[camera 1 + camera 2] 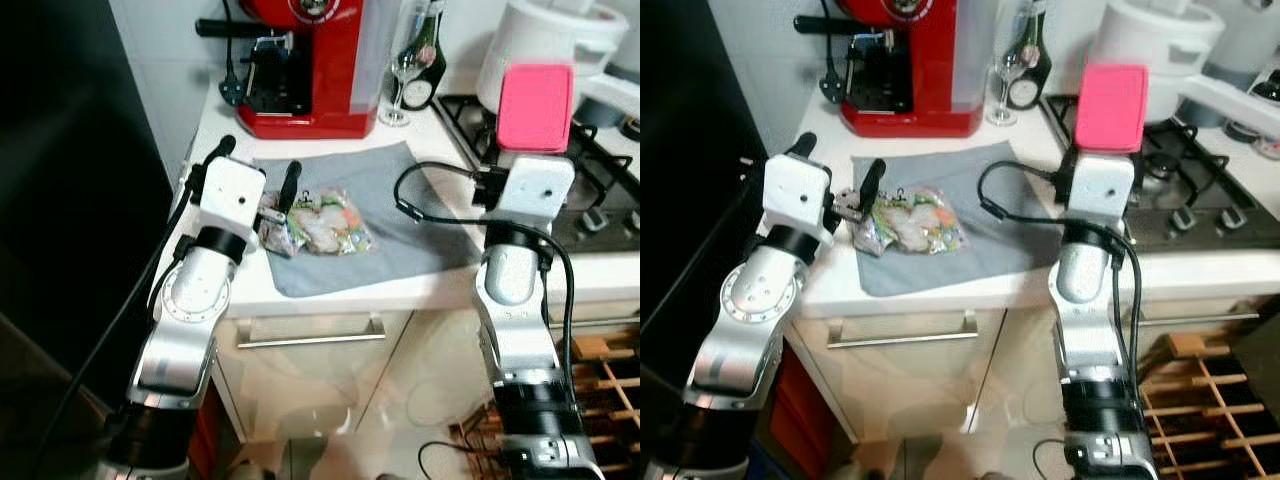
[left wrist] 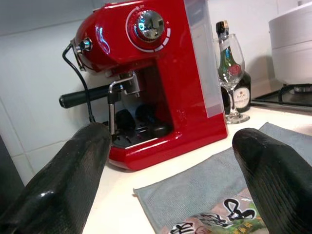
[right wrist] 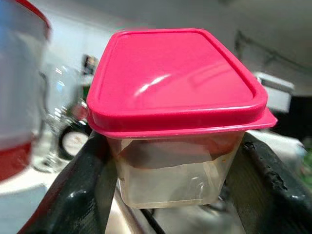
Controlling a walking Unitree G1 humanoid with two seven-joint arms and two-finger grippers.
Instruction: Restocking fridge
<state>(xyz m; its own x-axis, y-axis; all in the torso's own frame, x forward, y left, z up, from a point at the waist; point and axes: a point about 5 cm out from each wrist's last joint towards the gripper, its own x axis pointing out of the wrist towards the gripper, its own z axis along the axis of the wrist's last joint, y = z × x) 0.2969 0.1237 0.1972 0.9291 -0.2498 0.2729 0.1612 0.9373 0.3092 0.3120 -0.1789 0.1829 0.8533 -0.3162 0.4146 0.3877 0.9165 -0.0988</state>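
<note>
Far left, a dark panel (image 1: 70,200) fills the edge of my head view, next to the white surface (image 1: 250,290). My left gripper (image 1: 262,180) is held low over the near left part of that surface, its jaws spread wide and holding nothing; to the right of its black fingers is a crinkled food packet (image 1: 315,225) lying on a grey cloth (image 1: 420,215). The packet sits at the cloth's left half, just beside the fingertips; I cannot tell whether they touch it. Behind the cloth, at the far left of the surface, stands a red espresso machine (image 1: 310,70), with a wine glass (image 2: 230,73) and a dark bottle (image 2: 239,92) just to its right. Right of centre, my right gripper (image 3: 170,161) is raised above the surface edge with its jaws closed against the two sides of a clear container with a pink lid (image 1: 536,107), held upright, some reddish content showing inside. Far right lies a gas hob (image 1: 600,190), with a white appliance (image 1: 550,40) standing on its back part. Below the surface, a drawer handle (image 1: 310,333) and a wooden rack (image 1: 610,380) are visible.
</note>
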